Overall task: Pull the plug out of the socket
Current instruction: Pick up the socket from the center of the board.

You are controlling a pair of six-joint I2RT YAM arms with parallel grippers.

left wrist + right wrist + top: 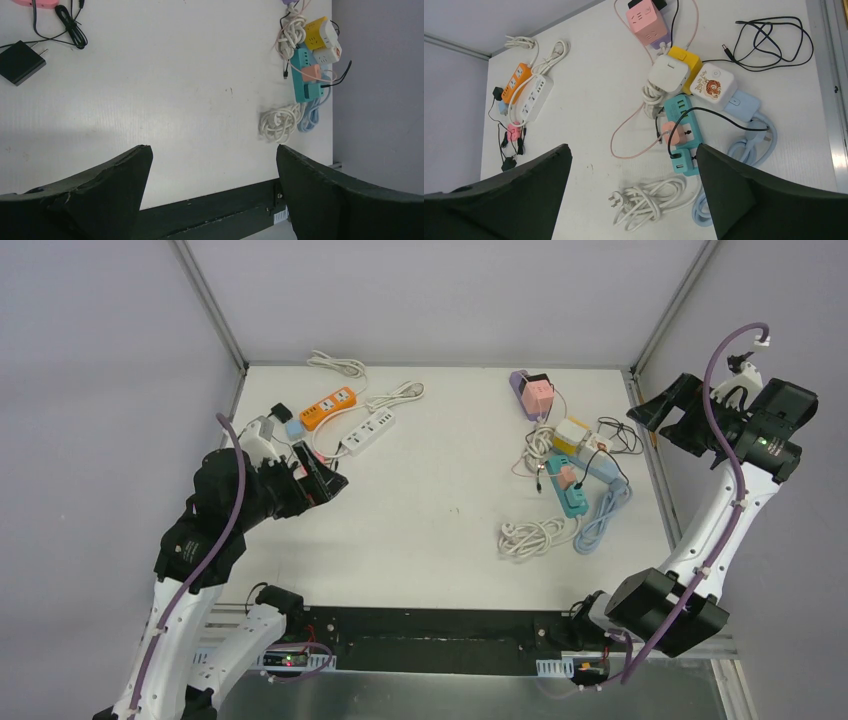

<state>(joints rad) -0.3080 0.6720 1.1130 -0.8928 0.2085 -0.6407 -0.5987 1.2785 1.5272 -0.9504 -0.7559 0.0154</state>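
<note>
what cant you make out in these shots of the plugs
- Top view: whether the pink plug is fully seated in the teal power strip; too small.
- Right wrist: black adapter behind the pink cube socket, cut by the top edge.
- Left wrist: pink object, cut by the top edge.

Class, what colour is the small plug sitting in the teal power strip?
The plug is salmon pink; the right wrist view shows it best.

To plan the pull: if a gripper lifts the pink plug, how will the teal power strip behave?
The teal power strip looks rigid and light, probably rising with the pink plug unless held. Lying flat, it would likely slide, not tip, when pushed.
</note>
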